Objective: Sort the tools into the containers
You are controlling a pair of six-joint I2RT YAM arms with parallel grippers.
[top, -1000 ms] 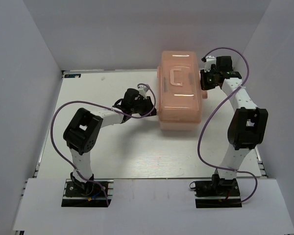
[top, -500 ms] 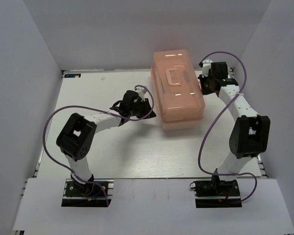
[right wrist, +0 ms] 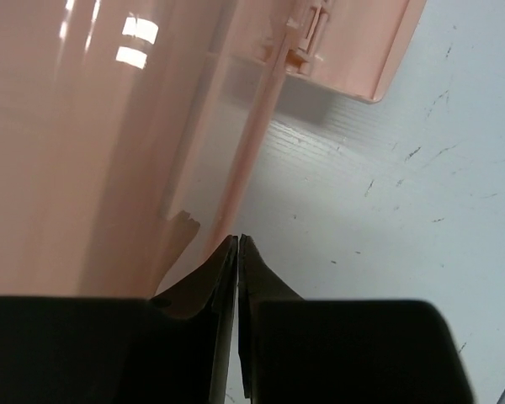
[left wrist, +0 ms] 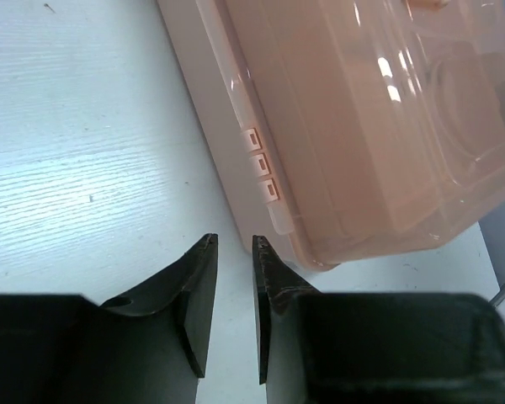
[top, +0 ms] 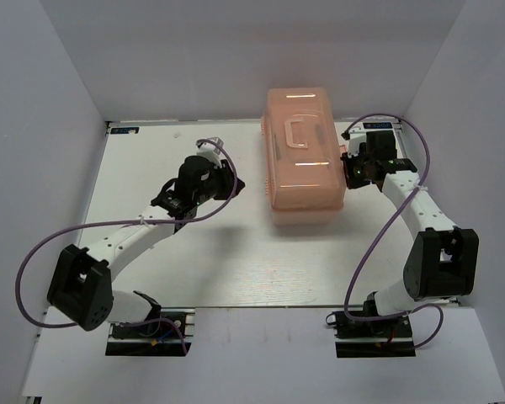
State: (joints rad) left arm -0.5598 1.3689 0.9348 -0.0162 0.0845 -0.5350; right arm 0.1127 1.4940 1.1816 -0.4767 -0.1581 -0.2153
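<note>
The salmon-pink toolbox (top: 305,160) stands closed at the back middle of the table, lid handle (top: 299,133) on top. No tools show in any view. My left gripper (top: 234,186) is left of the toolbox, apart from it. In the left wrist view the left gripper (left wrist: 233,240) has its jaws a narrow gap apart and empty, above the table near the toolbox (left wrist: 362,126) corner. My right gripper (top: 352,166) is against the toolbox's right side. In the right wrist view the right gripper (right wrist: 237,237) is shut and empty at the toolbox (right wrist: 109,126) edge.
White walls close in the table (top: 185,252) at the back and sides. A small clasp (right wrist: 303,34) sits on the toolbox side ahead of the right gripper. Purple cables loop off both arms.
The toolbox shifted slightly left. My left arm pulled back left, away from the toolbox side. My right gripper moved nearer along the toolbox's right side.
</note>
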